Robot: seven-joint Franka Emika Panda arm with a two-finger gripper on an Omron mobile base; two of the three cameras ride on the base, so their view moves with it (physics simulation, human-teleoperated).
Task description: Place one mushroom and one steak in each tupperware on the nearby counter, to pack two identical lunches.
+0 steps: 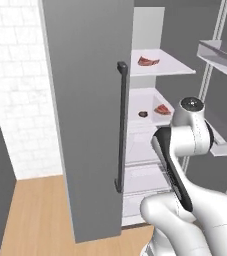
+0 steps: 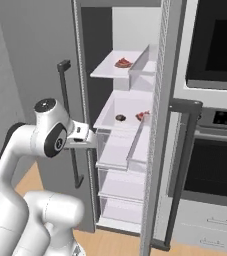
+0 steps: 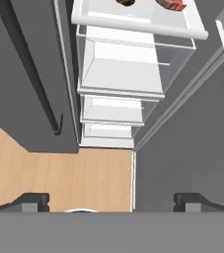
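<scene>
Both steaks are in the open fridge: one steak (image 1: 148, 61) on the top shelf, the lower steak (image 1: 162, 109) one shelf down with a mushroom (image 1: 143, 114) at its 9 o'clock, so I'd say neither steak's packed yet. Their long axes run roughly 9-to-3 in my left base view. My gripper (image 3: 111, 201) is wide open and empty, aimed down at the floor (image 3: 59, 173).

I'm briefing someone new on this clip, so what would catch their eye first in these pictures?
The open fridge stands out: white shelves between its grey doors. One steak lies on the upper shelf; on the shelf below, a second steak sits beside a small dark mushroom. The white arm reaches toward it, its gripper open over the wood floor, holding nothing.
</scene>
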